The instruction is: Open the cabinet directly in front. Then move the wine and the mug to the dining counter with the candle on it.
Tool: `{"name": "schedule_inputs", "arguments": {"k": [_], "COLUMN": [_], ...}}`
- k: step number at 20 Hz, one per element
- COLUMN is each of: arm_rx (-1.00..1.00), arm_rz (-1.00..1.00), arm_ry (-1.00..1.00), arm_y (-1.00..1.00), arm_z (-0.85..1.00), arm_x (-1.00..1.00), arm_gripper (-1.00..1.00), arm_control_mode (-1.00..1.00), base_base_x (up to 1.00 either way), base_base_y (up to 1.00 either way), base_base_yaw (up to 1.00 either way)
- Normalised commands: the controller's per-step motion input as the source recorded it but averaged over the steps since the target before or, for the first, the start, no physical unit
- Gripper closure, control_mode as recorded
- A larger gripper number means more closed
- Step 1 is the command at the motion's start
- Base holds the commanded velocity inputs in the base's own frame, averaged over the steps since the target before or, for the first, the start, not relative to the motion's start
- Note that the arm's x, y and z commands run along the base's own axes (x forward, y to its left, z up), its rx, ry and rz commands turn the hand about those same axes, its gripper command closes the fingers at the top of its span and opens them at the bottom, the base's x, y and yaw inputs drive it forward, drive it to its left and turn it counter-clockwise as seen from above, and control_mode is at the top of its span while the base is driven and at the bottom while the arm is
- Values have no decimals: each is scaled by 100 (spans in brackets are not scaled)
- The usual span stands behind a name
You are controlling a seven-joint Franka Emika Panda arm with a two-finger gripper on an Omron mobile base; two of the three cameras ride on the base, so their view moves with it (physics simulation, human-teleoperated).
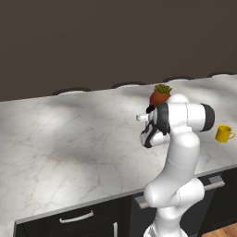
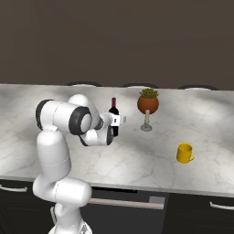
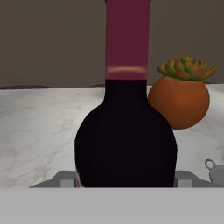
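The wine (image 2: 114,107), a dark bottle with a red neck, stands upright between the fingers of my gripper (image 2: 114,124), which is shut on its body. In the hand view the wine (image 3: 127,140) fills the middle, with my gripper (image 3: 124,179) around its lower part. Whether its base touches the dining counter (image 2: 151,151) I cannot tell. The candle (image 2: 148,104) stands just right of the bottle on its thin stem, close to it. Further right, near the counter's front edge, sits the yellow mug (image 2: 184,153). From the left side a potted plant (image 1: 159,97) shows behind my arm and the mug (image 1: 224,134) far right. The cabinet is out of view.
Dark stool backs (image 2: 137,85) line the counter's far edge against a dark wall. Below the front edge are a dishwasher front with a long pale handle (image 2: 128,203) and dark drawers (image 1: 76,216). Wide marble lies to the left of the bottle (image 1: 69,139).
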Motion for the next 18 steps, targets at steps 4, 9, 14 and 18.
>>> {"name": "schedule_inputs", "arguments": {"k": [4, 9, 14, 18], "arm_rx": [0, 0, 0, 0], "arm_rz": [0, 0, 0, 0], "arm_ry": [0, 0, 0, 0], "arm_y": [0, 0, 0, 0], "arm_z": [-14, -20, -10, 0], "arm_x": [0, 0, 0, 0], "arm_gripper": [100, 100, -100, -100], "arm_control_mode": [-100, -100, -100, -100], "base_base_x": [0, 0, 0, 0], "base_base_y": [0, 0, 0, 0], "base_base_yaw": [0, 0, 0, 0]}}
